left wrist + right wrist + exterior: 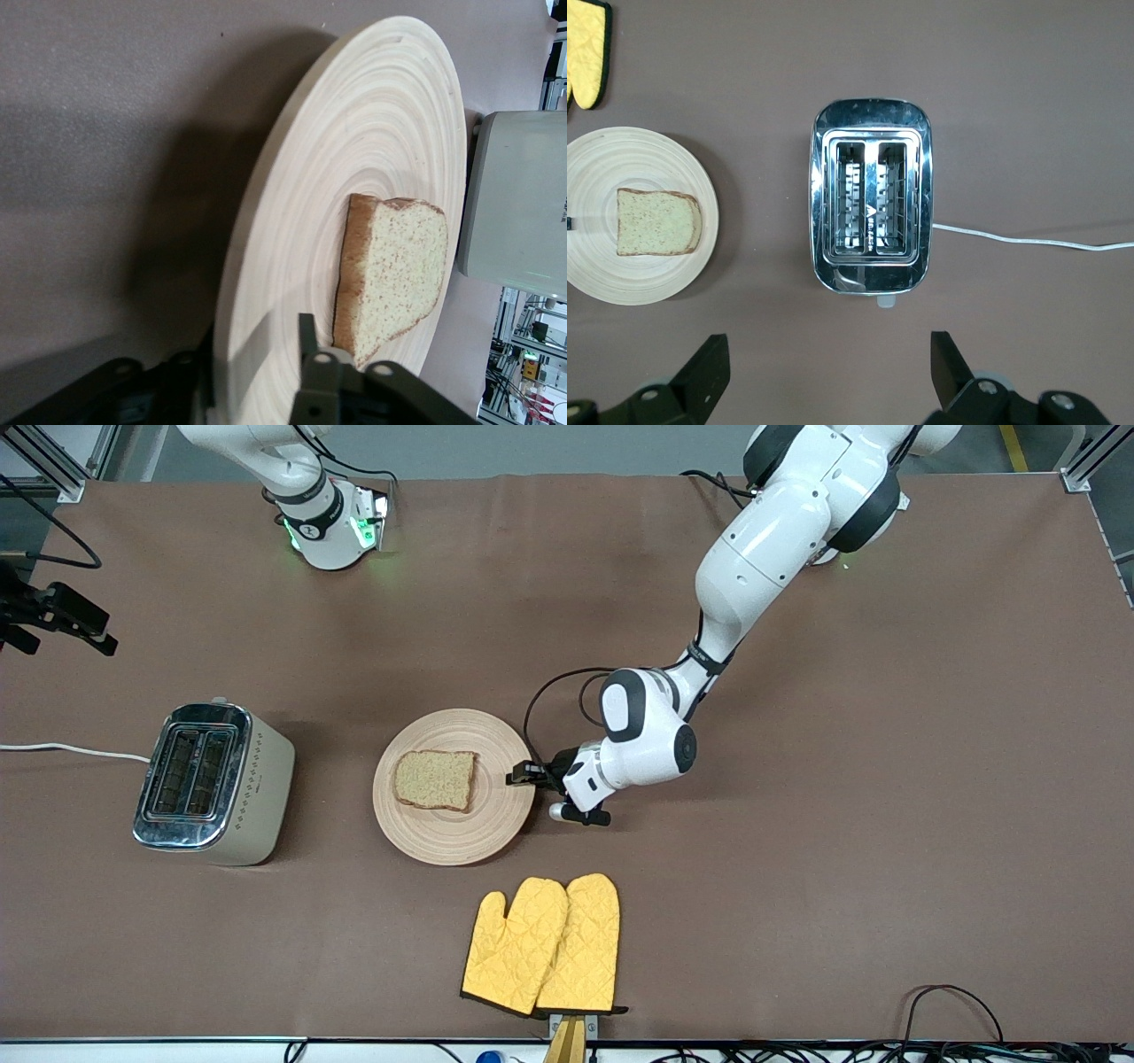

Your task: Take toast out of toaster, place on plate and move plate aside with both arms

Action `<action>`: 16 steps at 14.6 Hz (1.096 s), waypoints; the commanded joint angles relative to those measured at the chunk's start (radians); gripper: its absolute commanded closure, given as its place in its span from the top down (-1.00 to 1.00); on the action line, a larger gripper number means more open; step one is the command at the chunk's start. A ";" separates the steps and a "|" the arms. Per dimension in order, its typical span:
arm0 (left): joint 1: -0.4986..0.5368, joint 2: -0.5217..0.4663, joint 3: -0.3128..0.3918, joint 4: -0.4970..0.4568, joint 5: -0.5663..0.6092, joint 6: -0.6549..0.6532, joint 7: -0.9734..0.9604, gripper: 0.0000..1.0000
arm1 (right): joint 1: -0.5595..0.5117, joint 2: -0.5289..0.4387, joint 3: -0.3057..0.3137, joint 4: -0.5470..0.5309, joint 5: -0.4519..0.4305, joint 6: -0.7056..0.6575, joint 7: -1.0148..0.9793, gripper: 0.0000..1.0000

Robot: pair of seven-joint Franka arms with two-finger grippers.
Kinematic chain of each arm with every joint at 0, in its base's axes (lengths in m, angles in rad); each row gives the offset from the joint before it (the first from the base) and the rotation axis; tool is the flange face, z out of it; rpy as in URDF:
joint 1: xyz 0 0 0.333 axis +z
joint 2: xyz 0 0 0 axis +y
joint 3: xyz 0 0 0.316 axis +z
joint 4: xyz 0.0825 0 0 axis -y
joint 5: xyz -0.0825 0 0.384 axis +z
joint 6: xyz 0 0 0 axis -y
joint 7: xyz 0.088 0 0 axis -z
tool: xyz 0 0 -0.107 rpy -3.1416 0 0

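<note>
Now, counter [797, 868]: brown, carrying the toaster, plate and mitts in a loose row, with the robot bases along its edge.
Left arm [780, 540]: reaches low to the plate's rim on the side toward its own end of the counter, probably so it can drag or lift the plate aside.
Right arm [310, 505]: waits high up; its wrist camera looks straight down on the toaster.
Toaster [213, 779]: stands toward the right arm's end of the counter, well apart from the plate. Both slots are empty, and its white cord [71, 750] trails off the edge.
Plate [443, 837]: lies flat between the toaster and the left gripper and holds the one slice.
Mitts [545, 943]: a yellow pair nearer the front camera than the plate, untouched.
Toast [434, 779]: lies flat on the plate, a little off centre toward the toaster, so the rim is free for gripping.
Left gripper [518, 776]: jaws astride the plate's rim, one above and one below, and they are still closing on it.
Right gripper [828, 354]: jaws spread wide over the toaster, holding nothing.
Stage: toast delivered; judging by the closing grip, moving the plate comes next.
</note>
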 commanded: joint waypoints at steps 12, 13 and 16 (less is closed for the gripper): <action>0.172 -0.138 0.001 -0.039 0.007 -0.139 0.063 -0.98 | -0.009 0.157 0.018 0.242 -0.004 -0.154 0.015 1.00; 0.199 -0.143 0.001 -0.045 0.007 -0.173 0.071 -0.98 | -0.009 0.157 0.018 0.243 -0.004 -0.163 0.020 1.00; 0.313 -0.184 0.001 -0.077 0.008 -0.306 0.132 -0.98 | -0.010 0.157 0.019 0.243 -0.004 -0.160 0.017 1.00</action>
